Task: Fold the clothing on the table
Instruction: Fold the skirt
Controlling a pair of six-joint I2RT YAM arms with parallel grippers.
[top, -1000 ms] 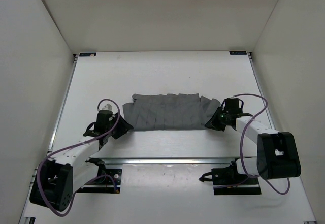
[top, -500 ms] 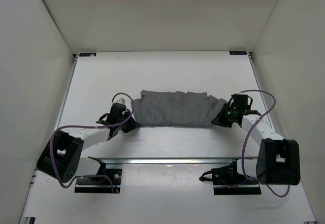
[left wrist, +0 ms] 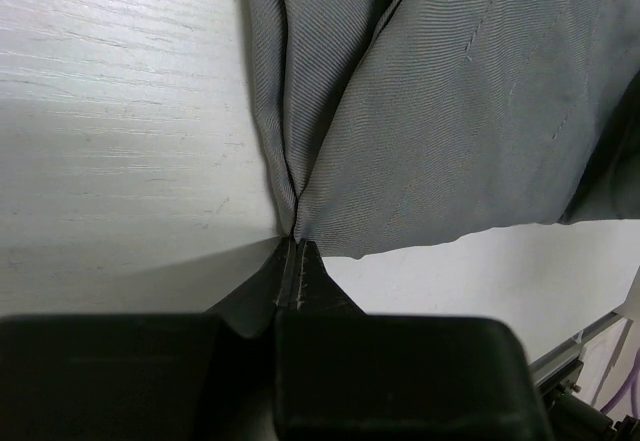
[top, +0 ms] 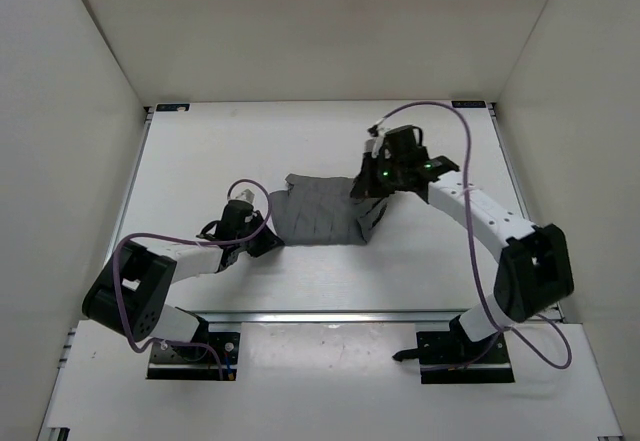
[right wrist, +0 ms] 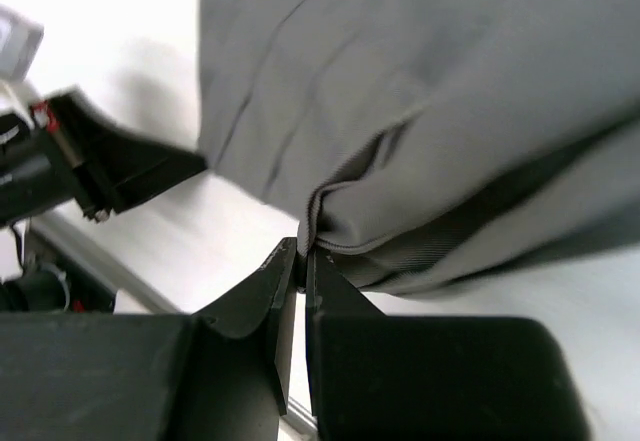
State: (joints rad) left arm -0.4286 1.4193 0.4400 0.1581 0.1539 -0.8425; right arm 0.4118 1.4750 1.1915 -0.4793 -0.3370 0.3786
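**Right arm sweeps its end of the skirt across: the fold is under way**

A second ago the skirt lay spread wide across the middle of the table, with a gripper at each near corner. In the top view the skirt [top: 318, 213] is now drawn in to roughly half that width and sits just left of the frame's centre on the table [top: 200, 151]. The right gripper [top: 365, 189] has swung from the right side of the frame up and inward, taking its end of the cloth along. A flap hangs below it, doubled over the right edge of the heap. The left gripper [top: 265, 244] has shifted far less and sits low at the cloth's lower-left corner.

Both tools are closed tight on fabric. In the left wrist view the left gripper [left wrist: 292, 261] pinches a thin edge of the skirt [left wrist: 430, 111], and the pleats run up and away from its tips. In the right wrist view the right gripper [right wrist: 301, 261] is clamped on a rolled edge of the skirt [right wrist: 400, 81], which drapes off to the upper right and is slightly blurred.

For the task, this looks like a side-to-side fold begun but not finished. The carried end is short of the left-hand end, and the layers look bunched rather than flat. The next move likely calls for carrying that end on over to the left edge, laying it down and only then letting go. The risks I see are the pleats rucking up underneath, or the thin pinch at the lower left slipping as the cloth is pulled across.
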